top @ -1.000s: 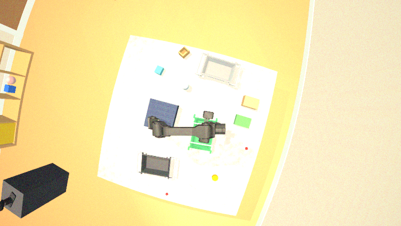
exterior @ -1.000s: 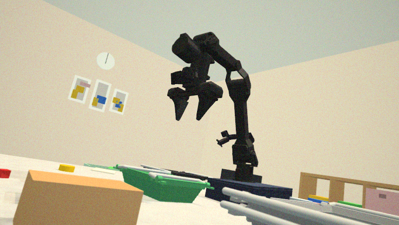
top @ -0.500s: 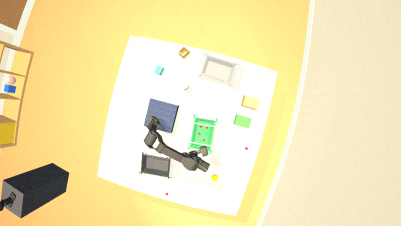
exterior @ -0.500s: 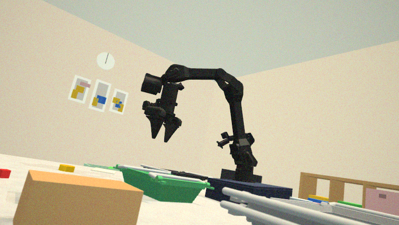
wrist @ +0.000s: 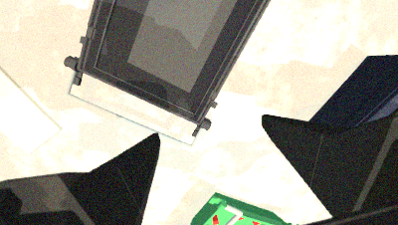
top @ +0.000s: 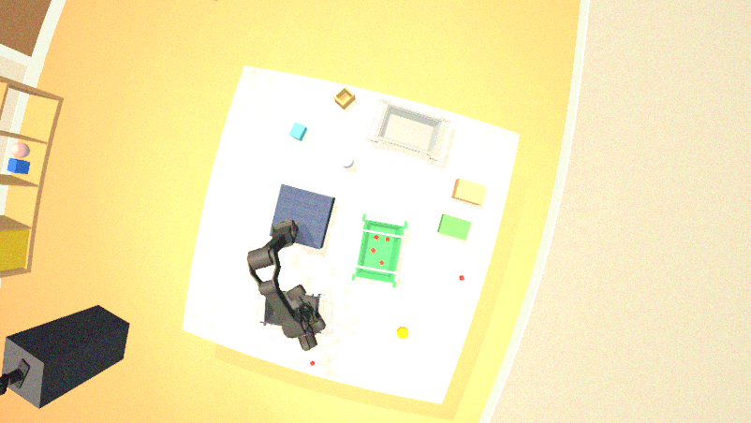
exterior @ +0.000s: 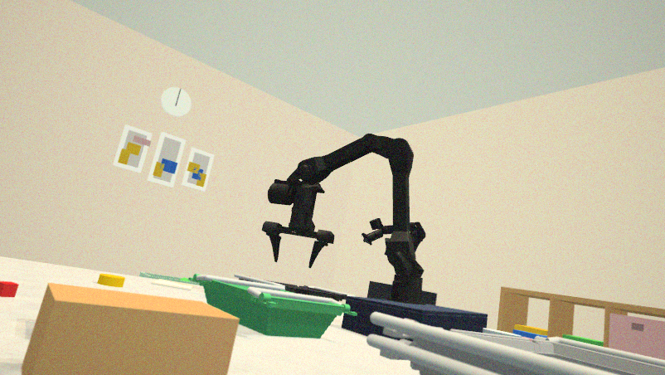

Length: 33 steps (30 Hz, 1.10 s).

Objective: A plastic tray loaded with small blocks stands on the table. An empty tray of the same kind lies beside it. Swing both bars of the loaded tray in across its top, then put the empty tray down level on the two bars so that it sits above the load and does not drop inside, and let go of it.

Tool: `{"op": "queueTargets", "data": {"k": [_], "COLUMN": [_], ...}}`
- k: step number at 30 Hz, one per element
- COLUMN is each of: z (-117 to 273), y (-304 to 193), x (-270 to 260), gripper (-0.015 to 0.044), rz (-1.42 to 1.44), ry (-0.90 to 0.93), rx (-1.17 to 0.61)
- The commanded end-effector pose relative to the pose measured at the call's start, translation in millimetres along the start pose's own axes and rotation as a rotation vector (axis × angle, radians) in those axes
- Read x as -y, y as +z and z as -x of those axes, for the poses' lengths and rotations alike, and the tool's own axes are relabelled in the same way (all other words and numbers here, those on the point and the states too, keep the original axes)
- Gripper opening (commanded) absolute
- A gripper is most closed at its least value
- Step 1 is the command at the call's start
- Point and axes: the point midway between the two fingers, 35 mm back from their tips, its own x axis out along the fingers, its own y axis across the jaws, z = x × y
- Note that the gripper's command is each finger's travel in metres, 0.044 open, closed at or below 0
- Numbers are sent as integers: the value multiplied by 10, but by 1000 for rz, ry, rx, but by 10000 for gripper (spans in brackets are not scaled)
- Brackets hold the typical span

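The loaded green tray [top: 360, 252] [exterior: 279, 321] holds several small red blocks [top: 373, 250] [wrist: 215, 219]. Its two pale wire bars lie across its top, one near the back end [top: 382, 233] and one near the front end [top: 375, 269]. An empty black tray [wrist: 139, 96] lies beside it, mostly hidden under the arm in the top view; a pale bar sticks out beyond its near end in the wrist view. My gripper [exterior: 293, 264] [wrist: 210, 128] is wide open and empty, above table level, with its fingertips near one end corner of the black tray in the wrist view.
A navy box [top: 304, 210] [wrist: 358, 90] stands under the arm base, left of the green tray. A grey tray [top: 404, 148] is at the back. An orange box [top: 469, 191] [exterior: 130, 330], a green block [top: 454, 226] and a yellow disc [top: 402, 332] [exterior: 110, 280] stand to the right.
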Motion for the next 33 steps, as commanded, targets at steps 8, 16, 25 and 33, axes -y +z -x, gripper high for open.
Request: {"op": "queueTargets", "data": {"k": [8, 16, 25, 33], "z": [-226, -278, -702, -1060], "y": [739, 743, 751, 726], "x": [620, 612, 582, 606], "gripper": [440, 440, 440, 440], "rz": [-640, -640, -640, -640], "ry": [6, 6, 6, 6], "rx": [-2, -2, -2, -2]}}
